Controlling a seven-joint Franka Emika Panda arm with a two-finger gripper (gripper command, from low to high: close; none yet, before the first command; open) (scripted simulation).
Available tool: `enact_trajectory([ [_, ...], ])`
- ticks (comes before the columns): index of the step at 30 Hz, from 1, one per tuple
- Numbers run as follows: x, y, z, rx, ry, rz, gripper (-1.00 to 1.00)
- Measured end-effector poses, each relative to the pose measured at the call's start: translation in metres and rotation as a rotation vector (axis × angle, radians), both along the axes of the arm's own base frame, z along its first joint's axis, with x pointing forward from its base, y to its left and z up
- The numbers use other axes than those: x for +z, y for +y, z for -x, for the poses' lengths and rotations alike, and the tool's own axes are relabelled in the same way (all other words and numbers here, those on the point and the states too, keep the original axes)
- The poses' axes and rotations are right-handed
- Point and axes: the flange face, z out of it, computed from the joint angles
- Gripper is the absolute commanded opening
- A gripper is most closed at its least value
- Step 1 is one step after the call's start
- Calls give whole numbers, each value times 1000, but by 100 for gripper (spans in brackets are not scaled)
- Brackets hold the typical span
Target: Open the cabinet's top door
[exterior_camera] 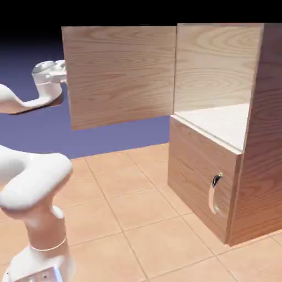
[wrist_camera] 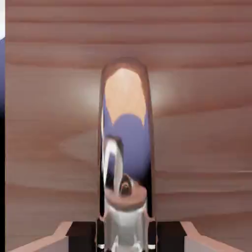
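The cabinet stands at the right. Its top door is swung wide open and points left, so the pale shelf inside shows. The white hand reaches the door's free left edge from behind, and the panel hides the fingertips. In the hand view the door's wood fills the picture. The curved chrome handle rises large between the dark fingers. My gripper is shut on this handle.
Below the shelf, the shorter lower panel is closed, with its small silver handle facing left. The arm's base stands at the lower left on the tiled floor.
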Motion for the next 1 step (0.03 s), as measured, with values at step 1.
enact_trajectory([
  [1,0,6,-2,-16,0,0,-100],
])
